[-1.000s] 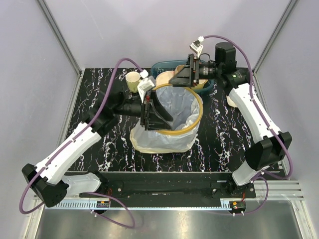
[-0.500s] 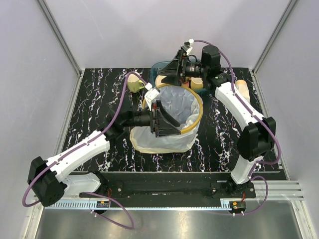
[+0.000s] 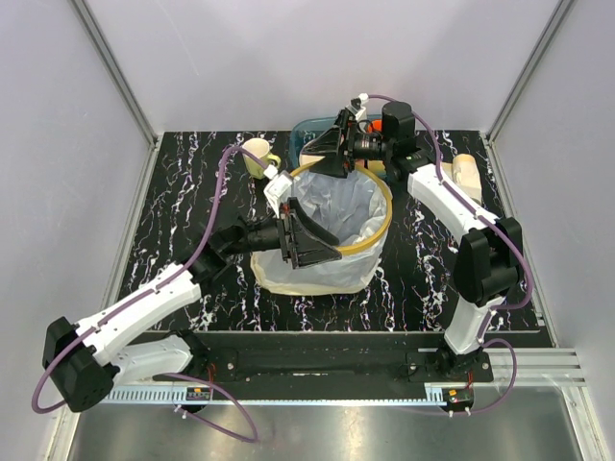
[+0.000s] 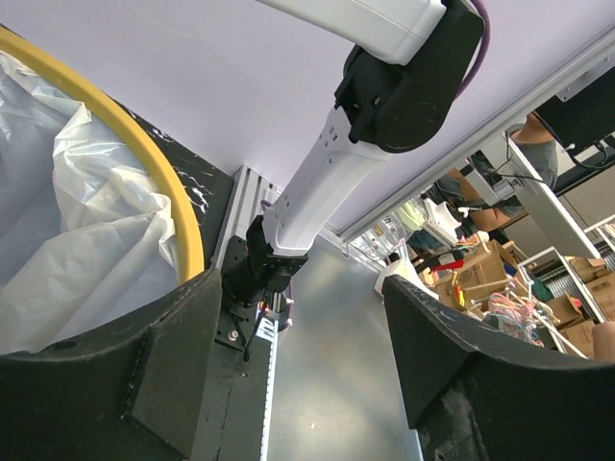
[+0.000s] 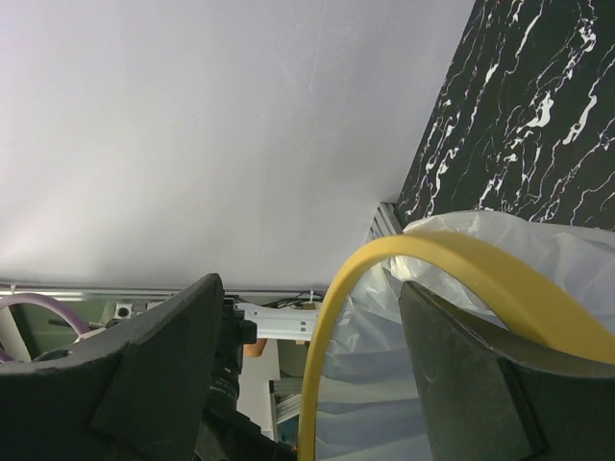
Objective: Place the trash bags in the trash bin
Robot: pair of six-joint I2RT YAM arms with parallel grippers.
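Two arms work opposite sides of the trash bin (image 3: 387,217), which stands at mid-worktop (image 3: 183,192) in front of a teal basket (image 3: 306,125) and a cream mug (image 3: 256,154). The large trash bag (image 3: 338,204) lines the bin. Its mouth is folded over the yellow rim, and its skirt hangs down the outside to the worktop on the near side. I cannot make out any smaller bags.

My left jaws stand released at the near-left rim, grasping nothing; only the far arm and the room show in the gap between them. My right jaws, also released and empty, hover at the far rim, with the yellow ring showing in the gap between them.

As I judge it, the step in hand is gathering the draped film and feeding it down into the bin. To do it well, I should pinch only the plastic, not the ring, so the bin does not lift or tip. One side should hold steady while the other pushes the slack inward. The film looks thin and crinkly, so a slow, shallow bite should keep it from tearing or springing back out.
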